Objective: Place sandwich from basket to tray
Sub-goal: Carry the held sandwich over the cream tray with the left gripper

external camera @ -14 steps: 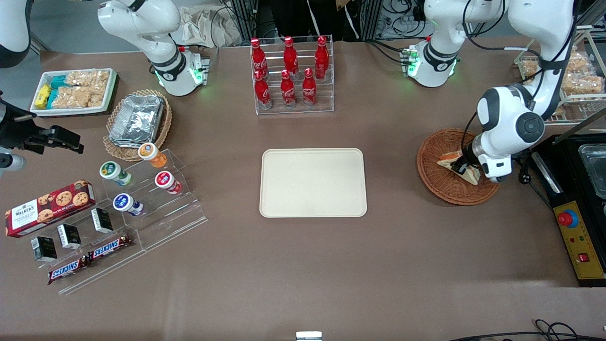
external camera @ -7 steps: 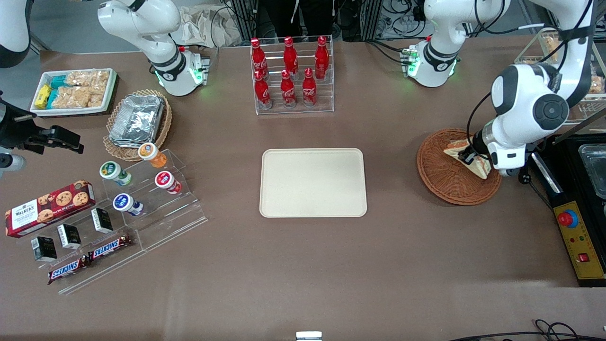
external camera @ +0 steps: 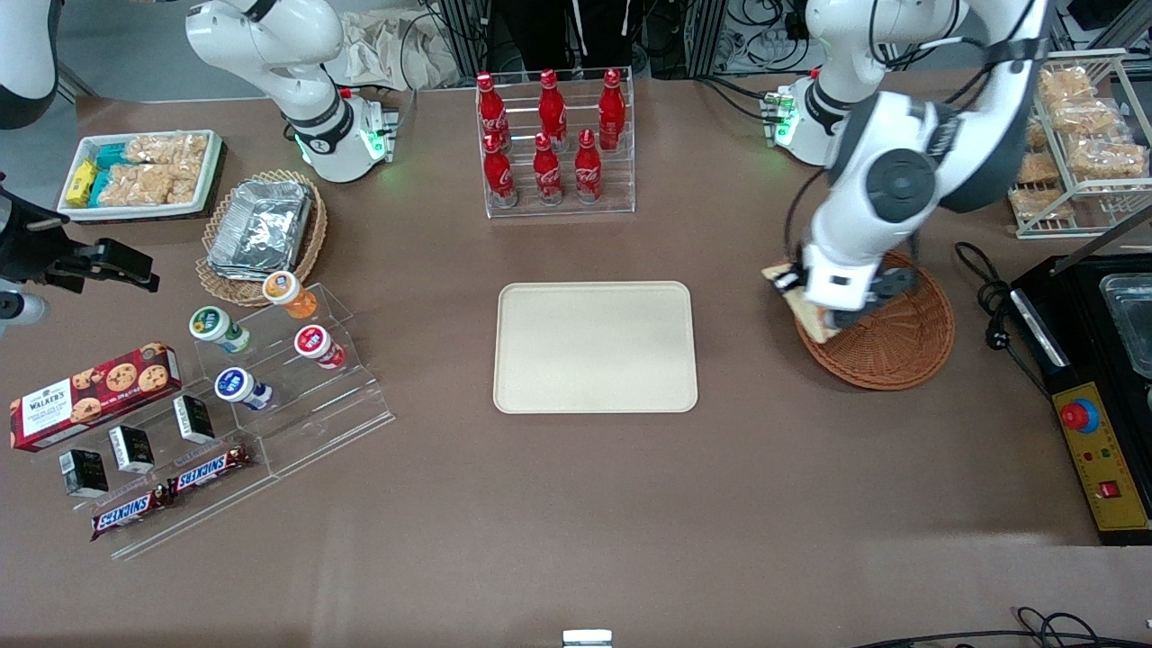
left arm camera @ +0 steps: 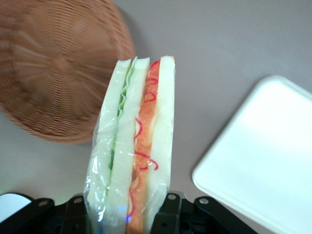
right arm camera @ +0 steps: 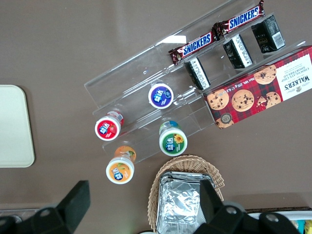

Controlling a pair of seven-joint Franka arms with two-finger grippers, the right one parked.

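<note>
Started at the gripper (left arm camera: 127, 214): closed on the sandwich (left arm camera: 134, 141), one finger pressed flat against each outer bread face. Had the wedge sticking out past the fingertips, with the green and red-orange filling edge on show. Looked like a firm enough pinch, with the clear wrap a bit crinkled down by the fingers (left arm camera: 168, 209).

Found the same story in the front view. Gripper (external camera: 832, 306) up over the tray-side rim of the basket (external camera: 900, 355), sandwich (external camera: 813, 324) apparently clear of the weave and poking out past that rim. Saw nothing else in the basket.

So, progress-wise: called the pick done, and most likely the lift too. Put it right at the start of the carry, maybe a third of the way through the whole job.

Moving outward: spotted the tray (external camera: 594, 346) in the middle of the table, well apart from the basket, with bare brown tabletop between the two and nothing on the tray. Caught a corner of the tray (left arm camera: 263, 156) in the wrist view too, beside the sandwich and not under it yet.

Left to do, at a guess: carry across the gap toward the parked arm's end, get over the tray, lower, let go, back off. Didn't see anything in the way. Only worry was soft bread in a pinch grip. Could slip or squish on the trip.
</note>
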